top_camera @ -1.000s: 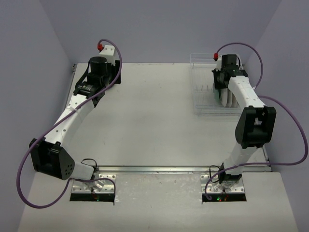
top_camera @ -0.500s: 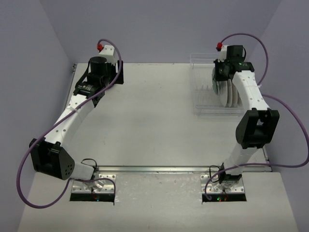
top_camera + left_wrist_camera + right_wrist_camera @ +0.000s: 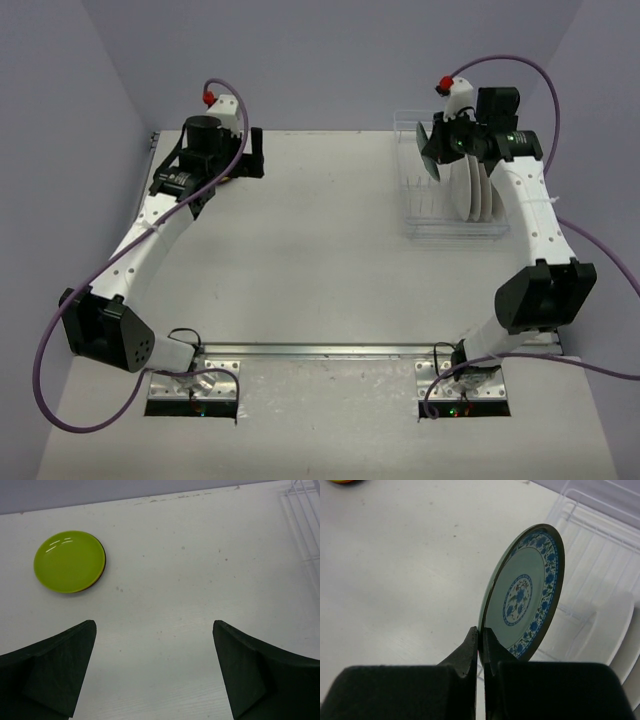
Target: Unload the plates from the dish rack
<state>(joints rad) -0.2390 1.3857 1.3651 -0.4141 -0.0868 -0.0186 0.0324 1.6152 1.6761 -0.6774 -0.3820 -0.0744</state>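
Right tool (image 3: 480, 642): fingers together, clamped on the lower rim of a blue plate (image 3: 522, 597). The plate stands on edge straight ahead of the tool.
- Wrist view only: pale face, blue floral medallion at centre, blue floral band, dark rim.
- Top view: the same plate is just a dark disc at the tool's tip, over the rack's (image 3: 450, 225) far left part.
- Whether its lower edge touches the rack cannot be told; the fingers hide it.

Rack: ahead and to the right of the right tool. White plates (image 3: 615, 625) stand in it just right of the held plate. The top view shows them upright in a row, partly under the right arm.

Left tool (image 3: 155, 672): fingers wide apart with nothing between them, bare desk (image 3: 165, 605) below.
- Ahead and to its left a green plate (image 3: 69, 561) lies flat on the desk. A darker rim shows under its right edge.
- Top view shows only a sliver of this plate.
- A rack corner sits far ahead to this tool's right.
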